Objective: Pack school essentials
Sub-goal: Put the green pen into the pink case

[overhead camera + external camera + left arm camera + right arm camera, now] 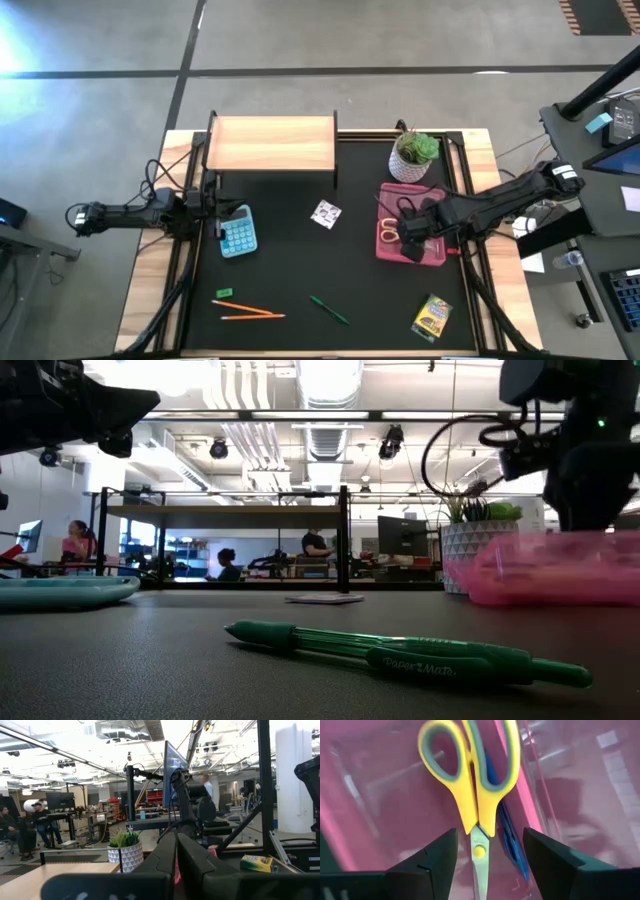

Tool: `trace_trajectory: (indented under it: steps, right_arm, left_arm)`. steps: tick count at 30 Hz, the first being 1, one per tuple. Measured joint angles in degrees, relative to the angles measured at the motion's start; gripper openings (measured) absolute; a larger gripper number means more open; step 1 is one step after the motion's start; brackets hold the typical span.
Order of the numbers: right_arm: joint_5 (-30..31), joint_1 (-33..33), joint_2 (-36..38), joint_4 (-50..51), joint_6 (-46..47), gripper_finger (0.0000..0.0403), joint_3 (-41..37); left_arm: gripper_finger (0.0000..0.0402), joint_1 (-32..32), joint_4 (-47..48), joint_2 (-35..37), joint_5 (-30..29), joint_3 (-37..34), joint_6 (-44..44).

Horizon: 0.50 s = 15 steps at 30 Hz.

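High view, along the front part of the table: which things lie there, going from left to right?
green eraser → orange pencils → green pen → crayon box

You see a black table mat (300, 250) framed by pale wood. The pouch (436, 250) is translucent pink; in it, the scissors (475, 785) have yellow handles lined with grey-green, beside a blue pen (512, 840). The calculator (238, 235) is light teal. The card (325, 214) is white with a dark pattern. The eraser (223, 293) is green, the pencils (250, 312) orange, the pen (400, 652) green. The crayon box (433, 316) is yellow-green. The plant (413, 155) is green in a white diamond-patterned pot. The right gripper (489, 862) has dark fingers.
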<state>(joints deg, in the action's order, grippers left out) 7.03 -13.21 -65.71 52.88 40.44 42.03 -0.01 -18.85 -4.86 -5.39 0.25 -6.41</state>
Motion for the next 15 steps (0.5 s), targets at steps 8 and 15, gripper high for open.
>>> trace_trajectory:
  steps: [8,15]
  right_arm:
    - [0.02,0.0,0.02,0.56,3.48,0.0202,7.24]
    - [0.05,-1.56,-0.49,-15.56,6.53,0.0194,10.83]
  left_arm:
    - [0.0,-0.02,0.0,0.02,0.0,0.0,0.0]
    - [0.0,-0.01,0.01,0.02,0.0,0.0,0.02]
